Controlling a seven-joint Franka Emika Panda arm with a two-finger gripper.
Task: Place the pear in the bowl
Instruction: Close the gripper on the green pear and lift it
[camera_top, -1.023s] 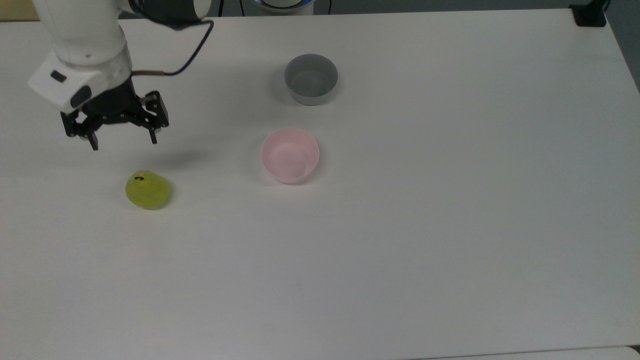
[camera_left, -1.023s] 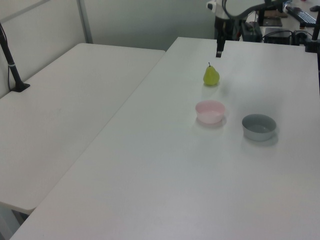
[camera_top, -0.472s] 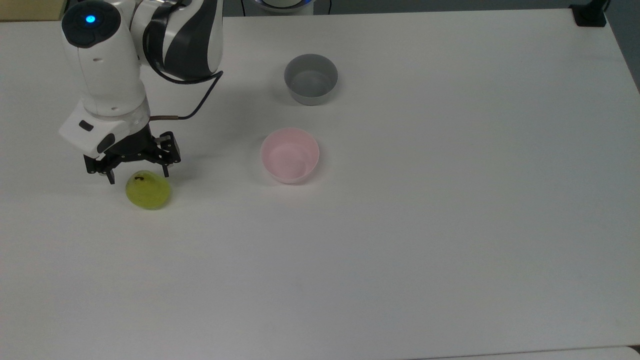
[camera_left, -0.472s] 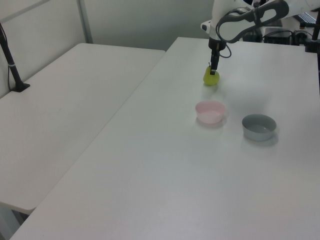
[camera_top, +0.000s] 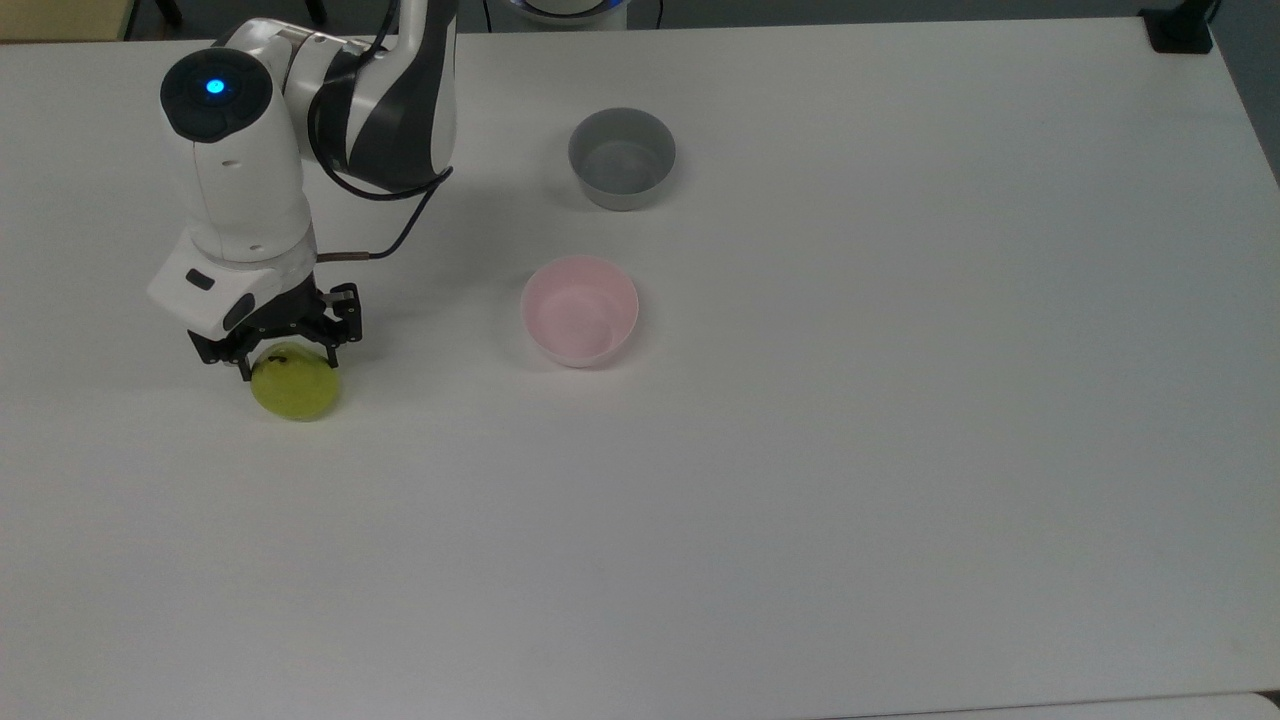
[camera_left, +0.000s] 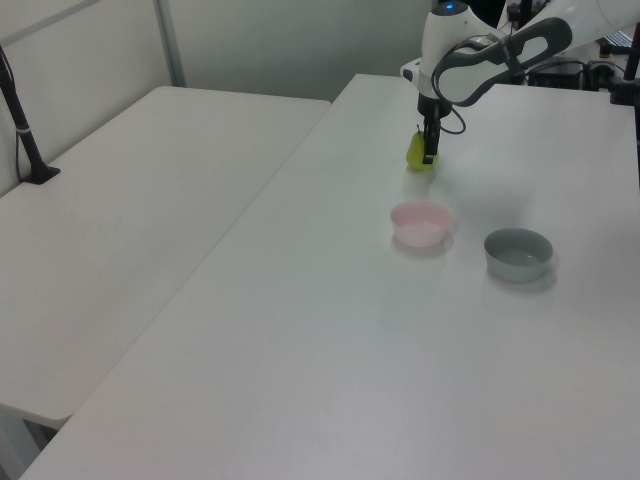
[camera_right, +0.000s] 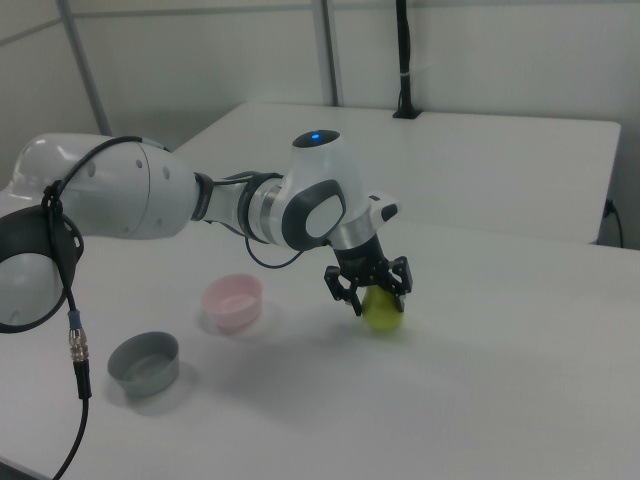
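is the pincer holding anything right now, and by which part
Nothing is held yet. The open pincer straddles the top of the pear, one finger on either side near the stem, and the pear sits on the table.

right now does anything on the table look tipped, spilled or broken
Nothing stands out. The small yellow-green pear sits on the white table under the black two-finger gripper. The pale pink round bowl and grey straight-sided bowl both stand upright, apart and empty.
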